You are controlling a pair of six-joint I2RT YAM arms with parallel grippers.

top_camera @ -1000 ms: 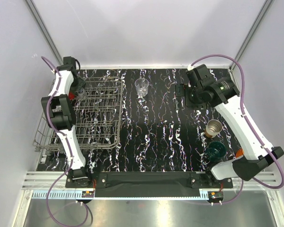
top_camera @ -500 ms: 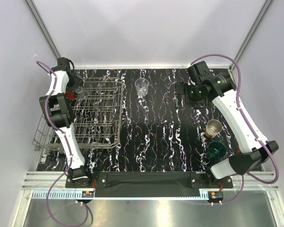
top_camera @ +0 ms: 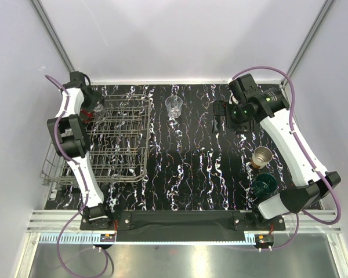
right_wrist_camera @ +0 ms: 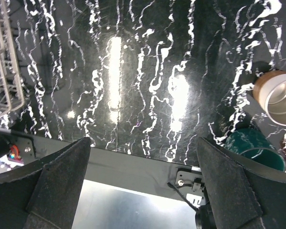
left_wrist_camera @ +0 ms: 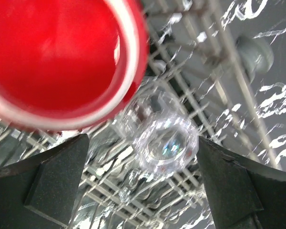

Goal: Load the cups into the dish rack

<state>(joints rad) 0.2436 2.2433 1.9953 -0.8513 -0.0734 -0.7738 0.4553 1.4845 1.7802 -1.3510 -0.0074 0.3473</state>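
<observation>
- Here the left gripper (left_wrist_camera: 140,143) stands wide, fingers either side of a clear cup (left_wrist_camera: 166,147) in the dish rack (top_camera: 127,145), far left, beside the red cup (left_wrist_camera: 57,57).
- Right gripper (right_wrist_camera: 143,140) gapes empty above the table (top_camera: 185,174), a little right of the middle.

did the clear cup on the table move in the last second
No. The clear cup stands in the same spot right of the dish rack.

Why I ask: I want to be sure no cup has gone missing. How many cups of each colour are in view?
red cup: 1
clear cups: 2
cream cup: 1
dark green cup: 1
Total: 5
</observation>
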